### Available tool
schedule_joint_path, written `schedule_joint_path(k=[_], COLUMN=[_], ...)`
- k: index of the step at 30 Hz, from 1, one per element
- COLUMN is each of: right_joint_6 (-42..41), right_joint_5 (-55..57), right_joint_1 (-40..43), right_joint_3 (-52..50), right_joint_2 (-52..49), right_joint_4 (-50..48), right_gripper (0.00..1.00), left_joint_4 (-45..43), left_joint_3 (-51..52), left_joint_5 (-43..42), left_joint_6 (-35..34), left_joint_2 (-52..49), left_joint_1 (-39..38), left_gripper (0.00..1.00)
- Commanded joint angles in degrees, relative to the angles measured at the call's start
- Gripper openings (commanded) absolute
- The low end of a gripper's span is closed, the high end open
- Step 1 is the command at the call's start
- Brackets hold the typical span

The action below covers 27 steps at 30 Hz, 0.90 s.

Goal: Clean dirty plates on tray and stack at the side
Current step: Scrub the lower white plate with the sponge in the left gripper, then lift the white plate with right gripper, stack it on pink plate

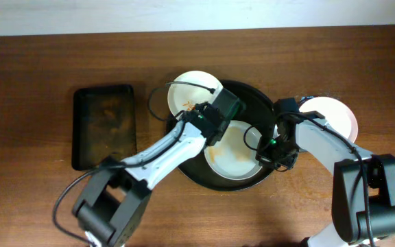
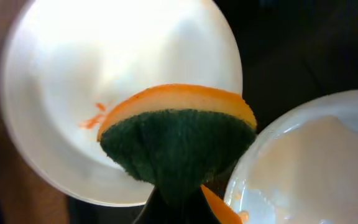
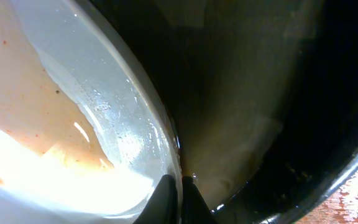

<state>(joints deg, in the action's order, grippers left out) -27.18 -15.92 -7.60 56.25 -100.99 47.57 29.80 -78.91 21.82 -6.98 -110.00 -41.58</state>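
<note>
The black round tray (image 1: 252,96) holds a pale blue-green plate (image 1: 235,161) with orange smears. A white plate (image 1: 187,89) with a small orange smear lies over the tray's upper left rim. Another white plate (image 1: 331,113) sits on the table to the right of the tray. My left gripper (image 1: 217,115) is shut on an orange and green sponge (image 2: 179,143) just above the white plate (image 2: 104,74). My right gripper (image 1: 269,147) is shut on the pale plate's right rim (image 3: 166,149), one finger on each side (image 3: 178,186).
A smaller rectangular dark tray (image 1: 103,125) lies on the wooden table to the left. The black tray's floor and raised rim (image 3: 291,124) lie right of my right fingers. The pale plate's edge (image 2: 316,162) is close to the sponge's right.
</note>
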Motion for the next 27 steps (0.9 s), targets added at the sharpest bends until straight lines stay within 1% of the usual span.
schedule_joint_path(k=[1, 2, 4, 6, 9, 11, 15, 17, 18, 20, 21, 22, 23, 27], right_joint_6=[0.83, 0.83, 0.9, 3.21, 4.68, 4.72, 5.97, 5.97, 6.45, 7.54, 7.56, 7.69, 7.72, 7.69], right_joint_5=[6.32, 6.32, 6.34, 6.4, 10.95, 14.14, 21.14, 27.47, 34.86, 39.45, 42.58, 48.24, 51.65, 62.82], right_joint_1=[-0.26, -0.26, -0.26, -0.26, -0.28, -0.28, -0.35, -0.35, -1.07, -2.69, -4.0, -6.88, -9.14, -20.02], right_joint_3=[-2.14, -2.14, -2.12, -0.37, 5.92, 9.38, 13.64, 13.94, 13.94, 13.94, 13.94, 13.94, 13.94, 13.94], right_joint_2=[-1.64, -1.64, -1.64, -1.57, -0.66, 1.68, 9.4, 13.99, 18.45, 20.65, 21.46, 22.08, 22.01, 21.88], right_joint_4=[1.46, 1.01, -0.52, -1.07, 3.93, 7.26, 11.45, 12.74, 13.49, 13.44, 13.55, 13.79, 13.79, 13.75], right_gripper=[0.04, 0.04, 0.04, 0.04, 0.04, 0.04, 0.04, 0.04, 0.04, 0.04, 0.04, 0.04, 0.04, 0.04], left_joint_4=[3.91, 5.55, 8.35, 11.06, 14.47, 16.2, 17.9, 18.51, 18.67, 18.67, 18.67, 18.73, 18.71, 18.73], left_joint_3=[0.31, 0.31, 0.31, 0.31, 0.33, 0.33, 0.33, 0.33, 0.33, 0.33, 0.33, 0.33, 0.33, 0.33], left_joint_5=[1.33, 0.87, -4.17, -13.9, -26.36, -30.05, -30.88, -31.06, -31.06, -31.06, -31.06, -31.06, -31.06, -31.06], left_joint_6=[0.46, -1.29, -4.37, -7.19, -7.58, -7.58, -7.56, -7.56, -7.56, -7.56, -7.56, -7.56, -7.56, -7.56], left_joint_2=[8.09, 9.64, 12.33, 14.43, 14.88, 14.88, 14.88, 14.88, 14.88, 14.88, 14.88, 14.88, 14.88, 14.88], left_joint_1=[0.11, 0.17, 1.64, 5.73, 13.88, 18.84, 24.59, 25.94, 26.32, 26.32, 26.32, 26.34, 26.32, 26.34], left_gripper=[0.0, 0.0, 0.0, 0.0, 0.0, 0.0, 0.0, 0.0, 0.0, 0.0, 0.0, 0.0, 0.0, 0.0])
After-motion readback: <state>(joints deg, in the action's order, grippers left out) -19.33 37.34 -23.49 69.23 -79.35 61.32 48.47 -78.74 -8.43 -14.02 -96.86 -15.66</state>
